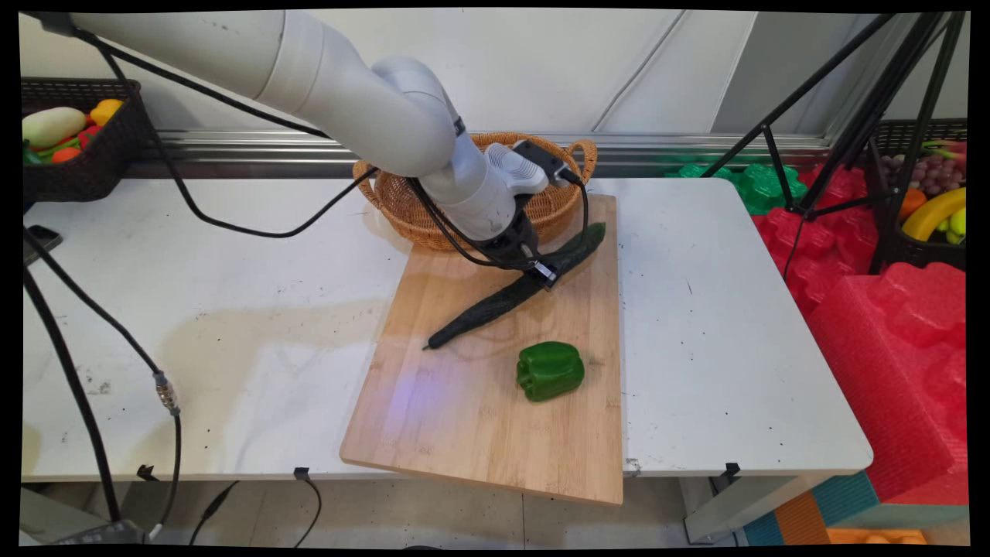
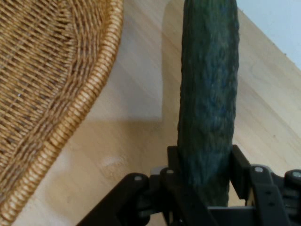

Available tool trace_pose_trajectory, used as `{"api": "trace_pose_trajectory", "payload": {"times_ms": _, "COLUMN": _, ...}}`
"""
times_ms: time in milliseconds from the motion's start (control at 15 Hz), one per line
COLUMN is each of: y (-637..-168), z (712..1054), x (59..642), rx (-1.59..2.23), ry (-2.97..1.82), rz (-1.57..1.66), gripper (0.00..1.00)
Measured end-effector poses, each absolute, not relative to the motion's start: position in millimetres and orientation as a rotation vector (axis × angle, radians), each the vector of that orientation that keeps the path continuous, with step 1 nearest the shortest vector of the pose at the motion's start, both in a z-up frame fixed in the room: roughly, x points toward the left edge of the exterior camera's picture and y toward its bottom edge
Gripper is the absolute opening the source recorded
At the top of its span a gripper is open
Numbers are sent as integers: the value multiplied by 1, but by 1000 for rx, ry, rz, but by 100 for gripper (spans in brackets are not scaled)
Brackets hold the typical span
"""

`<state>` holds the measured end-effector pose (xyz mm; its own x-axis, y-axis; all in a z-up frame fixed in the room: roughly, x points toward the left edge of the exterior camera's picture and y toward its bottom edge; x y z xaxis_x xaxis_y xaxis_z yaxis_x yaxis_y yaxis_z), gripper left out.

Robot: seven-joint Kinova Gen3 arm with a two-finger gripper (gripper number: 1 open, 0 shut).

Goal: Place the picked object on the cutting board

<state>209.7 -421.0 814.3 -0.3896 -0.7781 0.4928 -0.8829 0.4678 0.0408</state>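
We find the claw point(image 1: 544, 272) point(image 2: 205, 162) closed on a cucumber point(image 1: 479, 313) point(image 2: 207, 84). In the hand view one black finger point(image 2: 172, 157) presses each flank of it. The grip sits past the cucumber's middle, toward its far end.

The cucumber lies slantwise on a wooden cutting board point(image 1: 479, 433) point(image 2: 136, 141), its longer part running from the claw toward the table's near side. We cannot tell whether it rests on the board or is just clear of it.

A wicker basket point(image 1: 402, 209) point(image 2: 47, 70) stands just behind the claw, touching the board's far edge or nearly so. A green bell pepper point(image 1: 550, 370) sits on the board nearer the camera than the claw, apart from the cucumber. The board lies on a white table point(image 1: 232, 294) point(image 2: 282, 23).

Hidden or unclear:
- The arm covers much of the basket's inside, so we cannot report its contents.
- The cucumber's far tip runs out of the hand view.
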Motion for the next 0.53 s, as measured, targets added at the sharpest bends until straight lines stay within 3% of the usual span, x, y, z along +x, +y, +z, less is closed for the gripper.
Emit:
{"api": "trace_pose_trajectory", "payload": {"times_ms": 200, "y": -422, "z": 809, "x": 208, "rx": 1371, "ry": -2292, "rz": 308, "gripper": 0}}
{"api": "trace_pose_trajectory", "payload": {"times_ms": 267, "y": -422, "z": 808, "x": 207, "rx": 1365, "ry": -2297, "rz": 307, "gripper": 100}}
{"api": "trace_pose_trajectory", "payload": {"times_ms": 533, "y": -421, "z": 807, "x": 208, "rx": 1341, "ry": -2315, "rz": 316, "gripper": 100}}
